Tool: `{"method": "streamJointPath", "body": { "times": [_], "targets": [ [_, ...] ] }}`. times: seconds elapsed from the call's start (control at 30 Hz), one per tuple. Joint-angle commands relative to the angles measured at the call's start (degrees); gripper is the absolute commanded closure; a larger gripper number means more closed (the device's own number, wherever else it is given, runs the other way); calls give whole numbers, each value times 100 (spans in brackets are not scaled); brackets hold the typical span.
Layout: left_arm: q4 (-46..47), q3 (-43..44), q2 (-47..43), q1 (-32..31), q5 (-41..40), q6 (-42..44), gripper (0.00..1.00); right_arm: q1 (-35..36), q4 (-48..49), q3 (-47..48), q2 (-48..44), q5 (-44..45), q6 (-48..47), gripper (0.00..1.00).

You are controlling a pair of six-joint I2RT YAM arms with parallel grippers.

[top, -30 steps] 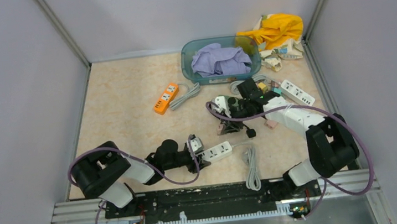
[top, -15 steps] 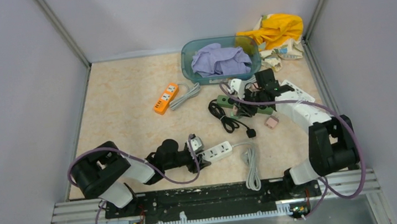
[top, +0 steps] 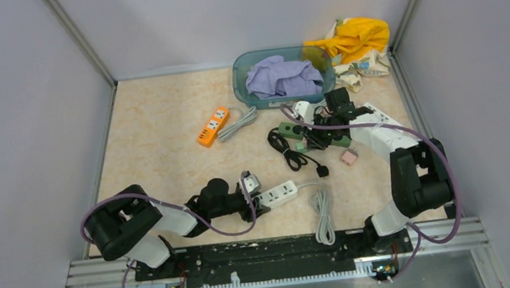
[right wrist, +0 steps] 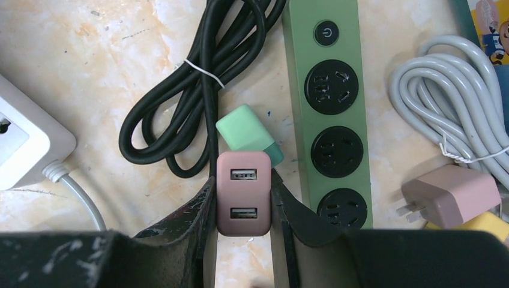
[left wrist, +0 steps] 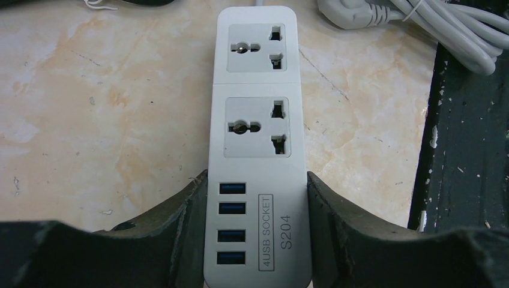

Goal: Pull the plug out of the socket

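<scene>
1. Right gripper (right wrist: 243, 193) is closed narrow on a pink plug (right wrist: 243, 201) with two USB ports. Both fingers press on its sides.
2. Left gripper (left wrist: 257, 187) stands about half open, and its fingers (left wrist: 186, 222) clasp the USB end of the white strip (left wrist: 257, 138) near the front edge of the table (top: 159, 140).
3. On the far right part of the table lies the green strip (right wrist: 327, 108). The wrist view shows three round sockets on it, and all three are empty.
4. The white strip also has two sockets in view, and nothing is plugged in them.
5. A coiled black cord (right wrist: 180, 120) lies left of the green strip, and a grey cord (right wrist: 444, 102) lies right of it.
6. The held pink plug is just beside the green strip, next to its lowest socket, and not in any socket. It hangs above the table.
7. A mint plug (right wrist: 243, 135) lies loose just beyond the held one. A second pink plug (right wrist: 450, 195) lies by the grey cord with its pins bare.
8. My judgement: the pull itself looks done, because the plug is in the grip and free of the socket. What is left is small: to put the plug down on the table, to open the fingers, and perhaps to let go of the white strip.
</scene>
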Motion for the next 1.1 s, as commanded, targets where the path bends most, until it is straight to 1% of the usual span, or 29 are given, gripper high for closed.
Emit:
{"method": "streamJointPath", "body": {
  "times": [0.0,0.03,0.2,0.27,0.3,0.4,0.5,0.57,0.6,0.77,0.83,0.93,1.0,1.07],
  "targets": [
    [64,35,-185,20,1,-63,98,-68,23,272,-72,174,21,75],
    [63,35,-193,24,-11,-62,98,-76,11,282,-64,196,10,72],
    [55,35,-164,18,-18,-78,96,-139,84,221,-171,153,40,49],
    [53,42,-136,25,-21,-71,94,-146,146,183,-267,101,68,43],
    [50,43,-126,25,-21,-80,92,-151,164,168,-318,70,86,41],
    [36,50,-124,29,-30,-110,81,-152,204,150,-469,-26,113,37],
    [-36,88,-175,25,-39,-149,59,-163,230,147,-619,-185,157,37],
    [-201,155,-250,23,-78,-178,45,-179,238,159,-729,-318,196,36],
    [-364,200,-315,25,-113,-197,39,-188,242,161,-807,-385,211,36],
    [-1069,420,-914,26,-293,-165,19,-222,243,222,-1179,-621,245,34],
    [-1385,482,-1272,26,-464,-146,13,-278,250,255,-1350,-786,275,32],
    [-1993,615,-1880,53,-748,-214,7,-390,324,270,-1627,-1072,367,25],
    [-2382,720,-2302,112,-826,-221,6,-447,333,309,-1781,-1227,414,22],
    [-2705,789,-2651,157,-832,-233,6,-507,232,411,-1886,-1474,458,21]
  ]
}}
